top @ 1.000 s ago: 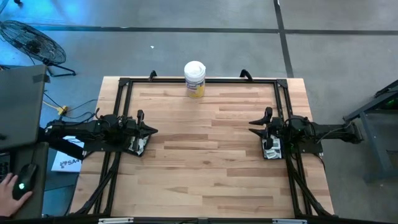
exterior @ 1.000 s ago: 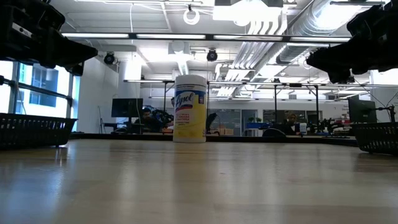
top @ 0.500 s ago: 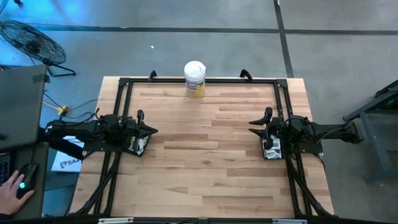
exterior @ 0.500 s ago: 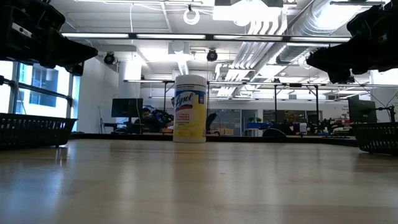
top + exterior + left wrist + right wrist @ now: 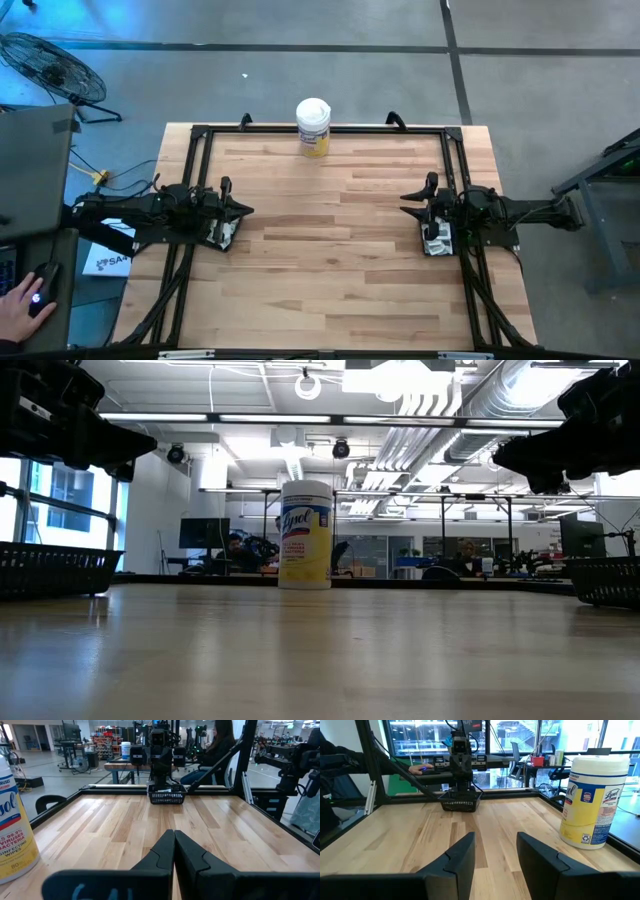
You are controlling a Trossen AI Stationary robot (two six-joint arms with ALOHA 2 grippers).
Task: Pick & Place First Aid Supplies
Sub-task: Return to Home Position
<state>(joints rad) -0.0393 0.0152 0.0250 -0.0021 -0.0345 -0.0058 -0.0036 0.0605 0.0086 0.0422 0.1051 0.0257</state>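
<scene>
Pale bits, likely the packets (image 5: 227, 234), are seen under each arm, in the left basket (image 5: 55, 570) and the right basket (image 5: 610, 582). None are seen loose on the table (image 5: 330, 270). Which way they lie cannot be told. The left claw (image 5: 174, 834) is held over the left side, fingers pressed together on nothing. The right claw (image 5: 495, 837) is held over the right side, fingers apart, empty. Only a wipes can (image 5: 313, 127) is found at the far edge, well apart from both claws. Nothing is left to be picked, it seems.
</scene>
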